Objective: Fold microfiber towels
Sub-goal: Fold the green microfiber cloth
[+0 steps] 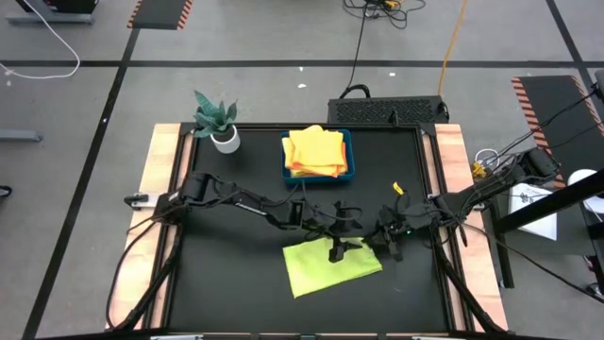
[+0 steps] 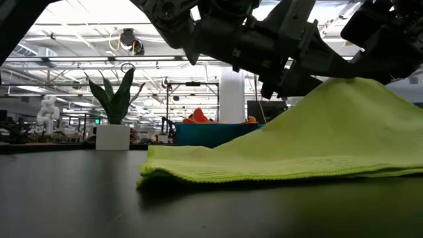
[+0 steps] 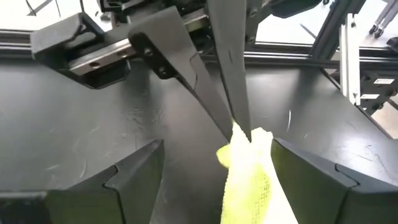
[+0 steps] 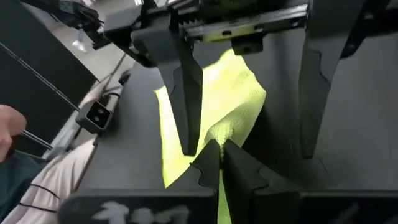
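Right pincer [image 4: 214, 152] pinching lime towel [image 1: 326, 267] corner, left pincer [image 3: 211, 174] spread wide around it, far edge hidden

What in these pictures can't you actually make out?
- High view: the lime green towel is partly covered by the left gripper and right gripper, so its raised corner is hidden.
- High view: how many towels lie stacked in the blue tray; layers overlap.
- Low view: the towel's right side runs off the picture's edge.
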